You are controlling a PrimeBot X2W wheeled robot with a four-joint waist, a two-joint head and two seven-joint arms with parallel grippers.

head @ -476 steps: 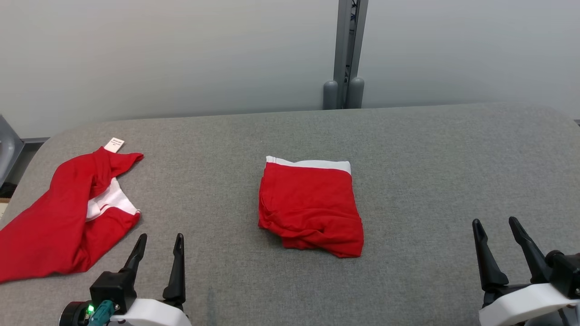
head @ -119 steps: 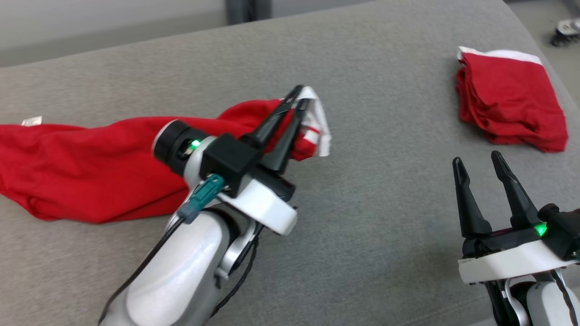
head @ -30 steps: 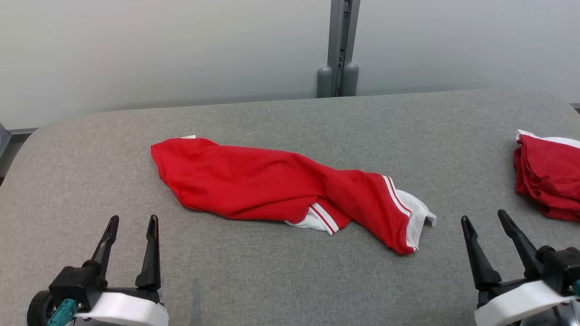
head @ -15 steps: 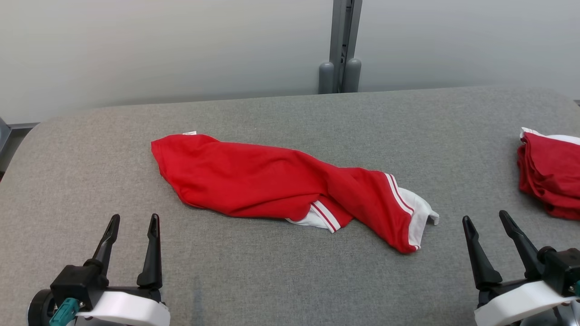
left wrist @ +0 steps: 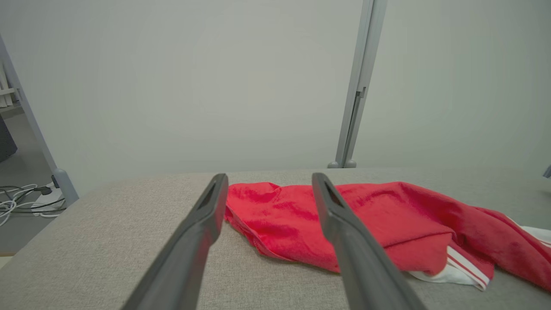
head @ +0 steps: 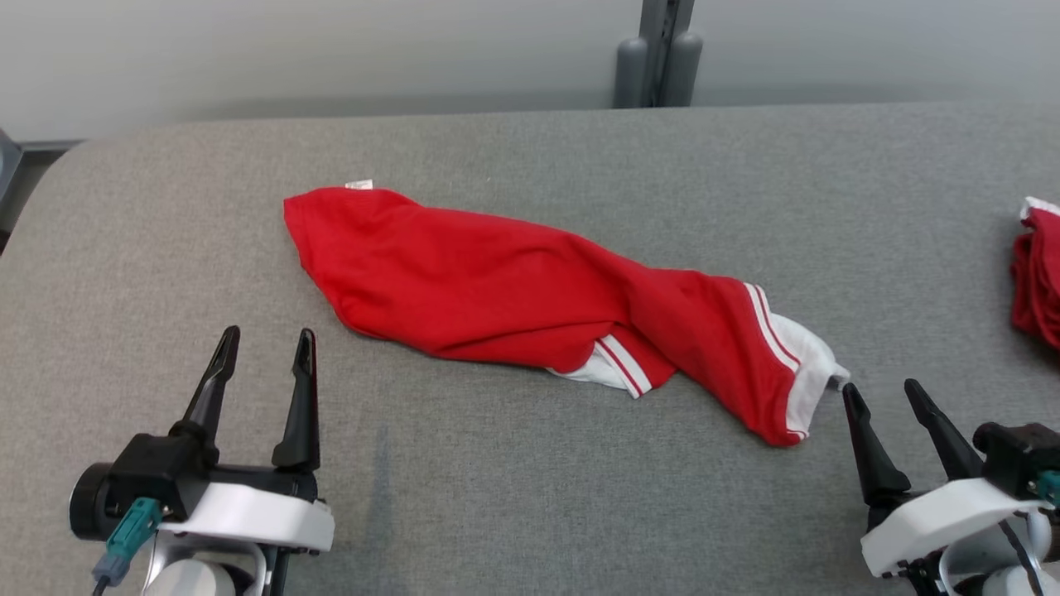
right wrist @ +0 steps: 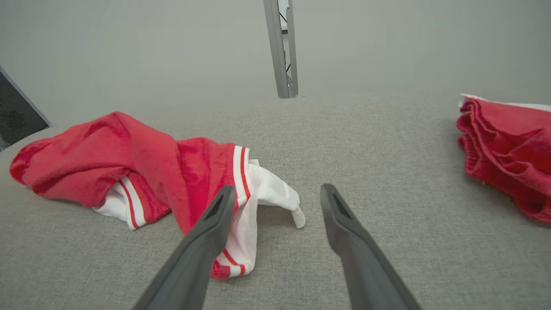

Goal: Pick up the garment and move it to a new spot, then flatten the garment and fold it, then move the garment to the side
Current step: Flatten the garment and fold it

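Saw rumpled red knit garment (head: 513, 290), white striped cuff (head: 807, 364), on grey woven tabletop (head: 497, 513). Had left gripper (head: 268, 333) near garment, right gripper (head: 879, 386) beside cuff, both gaping, empty.

You'll find nothing legible here: the small white tag (head: 358, 184) at the far left corner of the red garment (head: 497, 290) is too small to read.
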